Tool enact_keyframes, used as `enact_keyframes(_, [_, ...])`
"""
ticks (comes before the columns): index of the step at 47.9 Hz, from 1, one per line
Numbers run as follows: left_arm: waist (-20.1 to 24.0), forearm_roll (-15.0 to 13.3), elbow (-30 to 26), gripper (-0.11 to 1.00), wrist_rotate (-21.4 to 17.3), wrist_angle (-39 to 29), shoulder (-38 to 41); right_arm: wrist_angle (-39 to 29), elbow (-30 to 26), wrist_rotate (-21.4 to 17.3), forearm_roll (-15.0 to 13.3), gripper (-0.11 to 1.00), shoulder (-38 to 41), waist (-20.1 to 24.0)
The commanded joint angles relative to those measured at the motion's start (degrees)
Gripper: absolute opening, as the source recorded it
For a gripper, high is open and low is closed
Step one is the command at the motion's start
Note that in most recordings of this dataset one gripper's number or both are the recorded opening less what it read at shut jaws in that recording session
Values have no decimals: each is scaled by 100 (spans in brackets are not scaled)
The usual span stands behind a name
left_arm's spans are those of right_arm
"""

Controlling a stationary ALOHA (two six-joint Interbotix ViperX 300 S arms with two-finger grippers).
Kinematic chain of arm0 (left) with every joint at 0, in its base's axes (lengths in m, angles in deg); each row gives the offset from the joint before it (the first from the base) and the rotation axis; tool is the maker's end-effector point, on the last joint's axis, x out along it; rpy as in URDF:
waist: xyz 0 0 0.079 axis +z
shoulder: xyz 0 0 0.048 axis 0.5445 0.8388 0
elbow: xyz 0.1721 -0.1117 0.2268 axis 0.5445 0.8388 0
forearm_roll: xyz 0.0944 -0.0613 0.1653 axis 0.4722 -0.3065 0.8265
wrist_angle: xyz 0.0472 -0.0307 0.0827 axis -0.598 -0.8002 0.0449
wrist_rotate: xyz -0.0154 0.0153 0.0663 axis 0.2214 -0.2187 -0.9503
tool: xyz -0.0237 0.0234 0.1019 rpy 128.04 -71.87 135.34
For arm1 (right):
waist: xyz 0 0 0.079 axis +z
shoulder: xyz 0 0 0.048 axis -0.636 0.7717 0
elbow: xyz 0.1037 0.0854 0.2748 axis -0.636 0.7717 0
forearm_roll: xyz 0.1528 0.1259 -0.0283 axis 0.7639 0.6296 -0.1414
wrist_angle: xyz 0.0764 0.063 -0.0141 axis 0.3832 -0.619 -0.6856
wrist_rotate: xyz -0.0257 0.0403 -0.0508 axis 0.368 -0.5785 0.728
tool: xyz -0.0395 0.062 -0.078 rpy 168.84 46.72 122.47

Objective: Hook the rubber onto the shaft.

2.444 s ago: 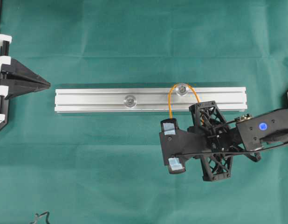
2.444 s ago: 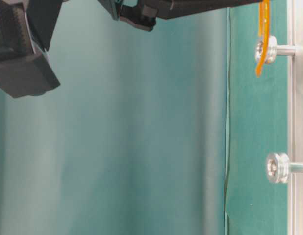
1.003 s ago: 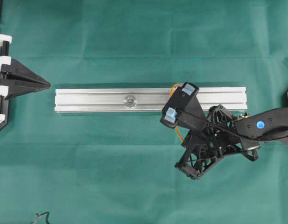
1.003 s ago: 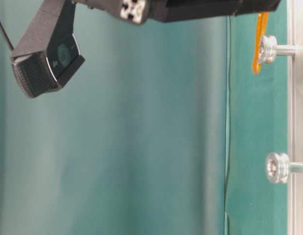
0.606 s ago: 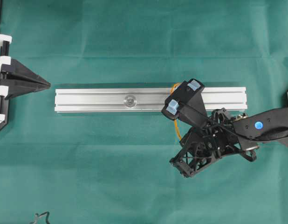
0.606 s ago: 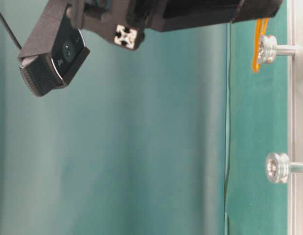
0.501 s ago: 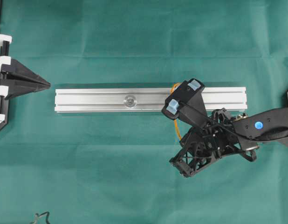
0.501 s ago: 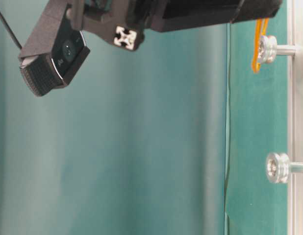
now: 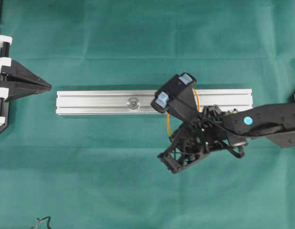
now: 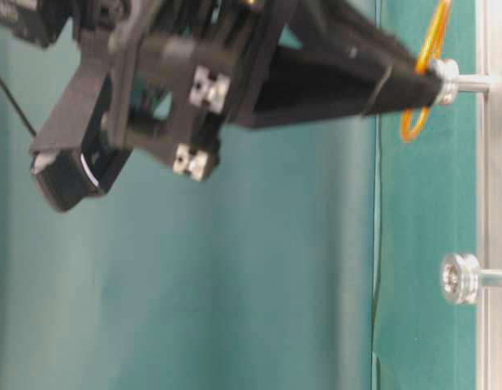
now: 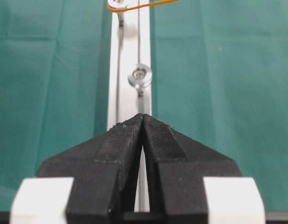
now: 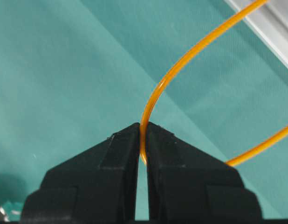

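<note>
The rubber (image 12: 181, 60), a thin orange loop, is pinched between the tips of my right gripper (image 12: 142, 128), which is shut on it. In the table-level view the rubber (image 10: 419, 101) hangs beside the head of the upper shaft (image 10: 458, 81), and the gripper's tips (image 10: 430, 81) reach right up to it. Whether the band is around that shaft I cannot tell. Overhead, the wrist camera hides that shaft; short orange arcs of the rubber (image 9: 168, 125) show beside it. The other shaft (image 9: 133, 102) stands bare on the silver rail (image 9: 90, 102). My left gripper (image 11: 143, 116) is shut and empty at the rail's left end.
A green cloth covers the table. A black cable end (image 9: 40, 222) lies at the bottom left corner. The left arm's black and white mount (image 9: 2, 71) sits against the left edge. The lower shaft (image 10: 462, 279) sticks out from the rail with nothing on it.
My right arm has shifted left along the rail with the rubber still pinched. In the table-level view its fingers have swung down next to the upper shaft. The left arm has not moved.
</note>
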Motion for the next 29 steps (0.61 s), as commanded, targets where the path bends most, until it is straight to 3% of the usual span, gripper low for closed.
enact_keyframes(1, [-18, 18, -185, 0, -9, 44, 44, 35, -255, 79, -26, 7, -18, -88])
enact_keyframes(29, [-9, 9, -185, 0, -9, 44, 44, 35, -967, 976, -26, 7, 606, -563])
